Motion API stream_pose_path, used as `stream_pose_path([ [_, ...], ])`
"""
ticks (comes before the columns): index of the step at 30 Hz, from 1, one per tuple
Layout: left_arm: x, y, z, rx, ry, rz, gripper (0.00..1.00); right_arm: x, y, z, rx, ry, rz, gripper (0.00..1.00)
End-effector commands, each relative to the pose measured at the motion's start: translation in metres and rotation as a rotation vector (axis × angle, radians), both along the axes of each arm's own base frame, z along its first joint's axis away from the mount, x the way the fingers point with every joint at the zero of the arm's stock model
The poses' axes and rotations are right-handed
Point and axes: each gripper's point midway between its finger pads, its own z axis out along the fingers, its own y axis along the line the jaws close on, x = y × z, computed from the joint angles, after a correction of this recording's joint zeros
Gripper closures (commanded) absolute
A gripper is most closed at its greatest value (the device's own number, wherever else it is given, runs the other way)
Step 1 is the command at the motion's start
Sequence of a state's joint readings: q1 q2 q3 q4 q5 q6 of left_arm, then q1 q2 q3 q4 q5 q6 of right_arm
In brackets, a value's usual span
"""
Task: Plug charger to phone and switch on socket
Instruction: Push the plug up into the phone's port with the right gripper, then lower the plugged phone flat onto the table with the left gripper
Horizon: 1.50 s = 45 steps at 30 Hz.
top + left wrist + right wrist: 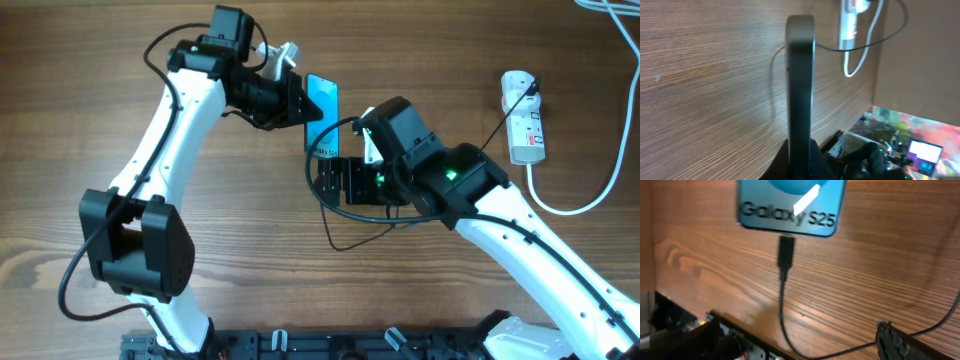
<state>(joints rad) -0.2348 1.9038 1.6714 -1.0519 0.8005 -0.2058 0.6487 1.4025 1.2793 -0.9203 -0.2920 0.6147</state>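
My left gripper (303, 100) is shut on the phone (323, 108) and holds it tilted, screen up, above the table. In the left wrist view the phone (800, 85) shows edge-on, rising from between the jaws (801, 165). In the right wrist view the phone (790, 202) shows its turquoise screen and "Galaxy S25" text. The charger's connector (785, 255) sits against the phone's lower short edge, and its thin black cable (782, 322) hangs down and loops right. My right gripper (795, 342) is open and empty, just below the phone (340, 180). The socket (524, 120) lies at the far right.
A black plug (531, 90) sits in the white socket, and the charger cable (345, 243) runs from it across the table. The socket's white lead (590, 205) curves along the right edge. The socket also shows in the left wrist view (852, 22).
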Motion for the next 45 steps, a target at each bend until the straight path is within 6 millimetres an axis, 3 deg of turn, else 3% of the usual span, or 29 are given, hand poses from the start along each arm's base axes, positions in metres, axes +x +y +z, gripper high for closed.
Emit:
stream_pose_path([
  [1,-0.007,-0.002,-0.019,0.042,-0.005,-0.021,0.96,-0.002,0.006,0.008,0.034,0.000,0.045,0.00],
  [10,-0.005,-0.010,-0.059,0.042,0.036,0.010,0.96,-0.008,0.009,0.009,0.056,0.024,0.060,0.00],
  [25,-0.001,-0.003,-0.129,0.133,0.130,0.007,0.96,-0.008,0.008,0.008,0.052,0.028,0.060,0.00],
  [45,0.006,0.003,-0.151,0.189,0.090,-0.019,0.96,-0.006,0.008,0.008,0.050,0.019,0.056,0.00],
])
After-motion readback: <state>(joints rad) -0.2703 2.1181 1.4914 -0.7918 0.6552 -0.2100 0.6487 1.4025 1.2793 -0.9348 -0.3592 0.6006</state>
